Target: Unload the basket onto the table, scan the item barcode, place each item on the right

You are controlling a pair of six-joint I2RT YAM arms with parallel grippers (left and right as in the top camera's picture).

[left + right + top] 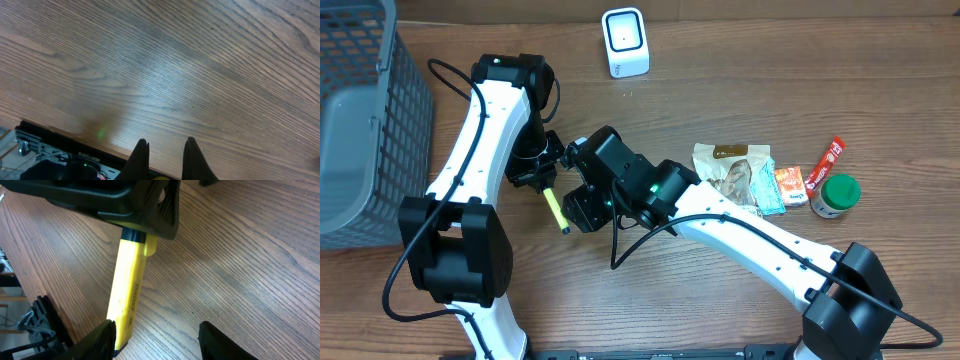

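left gripper (165, 159) pinching yellow marker (131, 287) | right gripper (157, 336) spread, marker tip beside one finger | risk: off-centre closing may knock marker askew, barcode missing white scanner (624, 42)

I see a yellow marker (131, 287) with black ends, a grey grid-walled basket (405, 100) upper left, a white scanner (624, 42) and a brown wood-grain table (820, 80).
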